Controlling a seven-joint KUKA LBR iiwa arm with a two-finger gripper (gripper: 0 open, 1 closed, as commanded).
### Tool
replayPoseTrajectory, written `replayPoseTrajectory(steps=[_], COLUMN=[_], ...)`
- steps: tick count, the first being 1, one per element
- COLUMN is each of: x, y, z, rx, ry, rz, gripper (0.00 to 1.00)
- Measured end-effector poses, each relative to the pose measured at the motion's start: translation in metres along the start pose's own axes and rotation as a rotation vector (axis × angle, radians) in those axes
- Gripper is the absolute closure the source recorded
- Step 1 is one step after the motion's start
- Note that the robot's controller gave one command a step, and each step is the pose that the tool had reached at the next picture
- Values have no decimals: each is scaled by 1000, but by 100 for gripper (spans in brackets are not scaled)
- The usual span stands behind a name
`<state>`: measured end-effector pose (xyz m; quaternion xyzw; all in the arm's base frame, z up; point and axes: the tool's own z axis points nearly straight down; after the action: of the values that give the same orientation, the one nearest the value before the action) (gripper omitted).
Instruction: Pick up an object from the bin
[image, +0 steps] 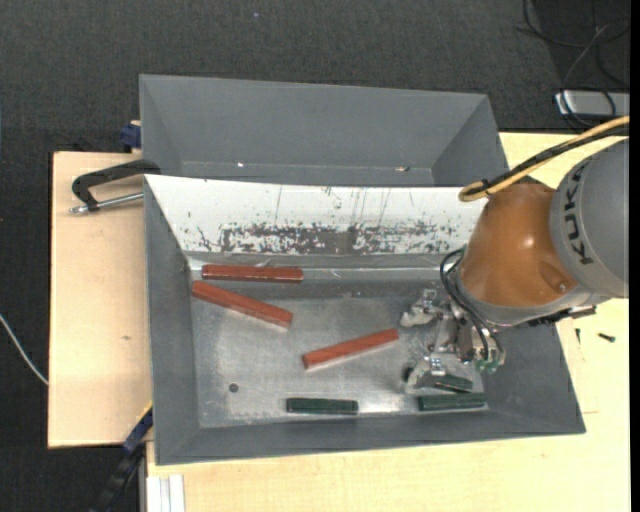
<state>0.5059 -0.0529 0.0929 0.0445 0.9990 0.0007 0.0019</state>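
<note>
Pincer (432, 345) is hanging spread and empty beside the dark green stick (452, 404) at the bin's (170, 330) near wall; crowding that wall is likely risking a glancing, slipping grasp.

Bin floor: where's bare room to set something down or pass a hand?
Biggest bare patch: front-left floor, between slanted red stick, middle red stick and left green stick. Another behind the middle red stick, up to the back wall. Crowded at right: gripper by right green stick.
</note>
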Motion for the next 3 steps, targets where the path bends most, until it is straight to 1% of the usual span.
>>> replayPoseTrajectory(steps=[1, 3], x=[-30, -30], y=[37, 37], z=[15, 15], rx=[3, 3], ry=[6, 5], rz=[-172, -172], gripper=[100, 100])
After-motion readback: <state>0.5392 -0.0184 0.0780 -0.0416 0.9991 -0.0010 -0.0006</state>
